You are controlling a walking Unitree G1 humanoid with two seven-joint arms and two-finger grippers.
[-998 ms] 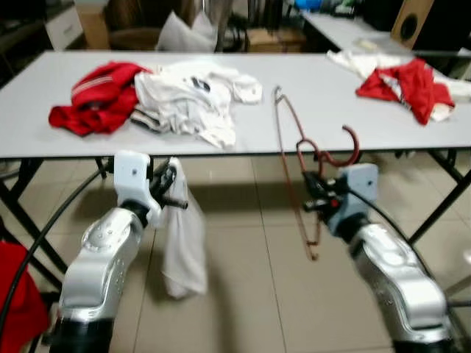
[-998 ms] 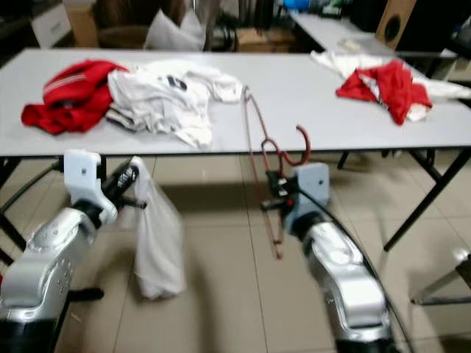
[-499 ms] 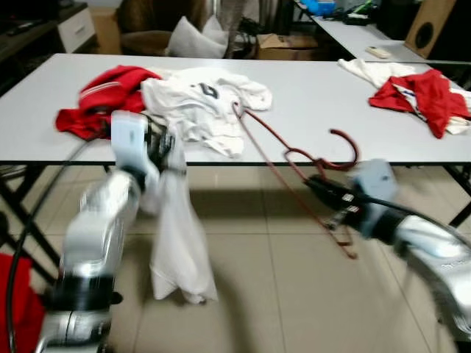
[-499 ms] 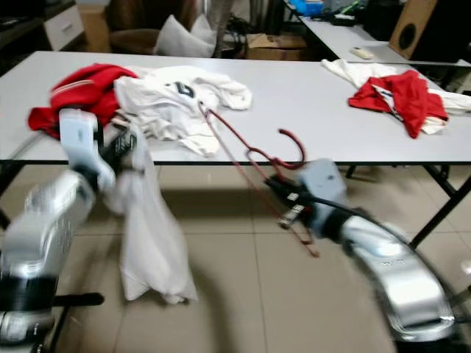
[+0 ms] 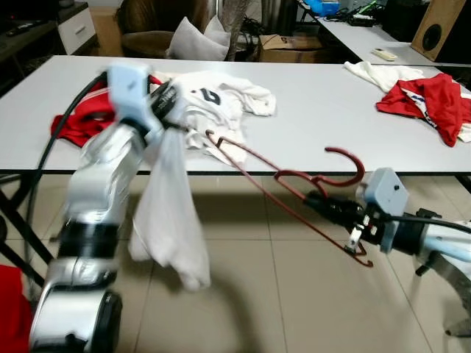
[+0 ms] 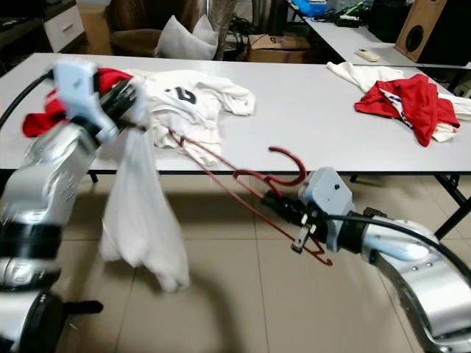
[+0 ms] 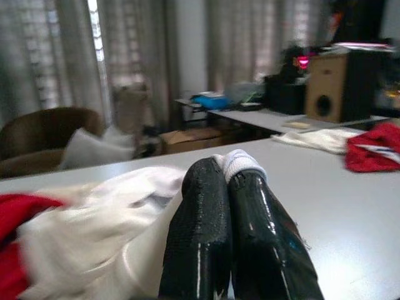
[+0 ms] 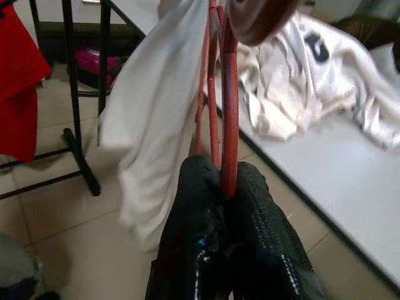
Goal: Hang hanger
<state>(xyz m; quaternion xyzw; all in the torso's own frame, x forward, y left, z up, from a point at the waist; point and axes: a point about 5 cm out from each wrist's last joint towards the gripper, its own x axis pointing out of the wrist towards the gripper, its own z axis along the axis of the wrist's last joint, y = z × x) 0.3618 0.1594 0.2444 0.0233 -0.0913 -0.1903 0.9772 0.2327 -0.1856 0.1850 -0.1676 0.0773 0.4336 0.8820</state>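
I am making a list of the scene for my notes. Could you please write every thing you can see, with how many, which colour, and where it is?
white garment: one, white, hanging from the left gripper in front of the table
hanger: one, dark red, held by the right gripper, its far end pointing toward the hanging garment
table: one, pale grey top on black legs, across the view
clothes pile: one, white with red, on the table's left part
second clothes pile: one, red on white, on the table's right end
cushion: one, white, behind the table
speaker: one, brown, far right
left gripper: one, black, raised, closed on the garment
right gripper: one, black, closed on the hanger
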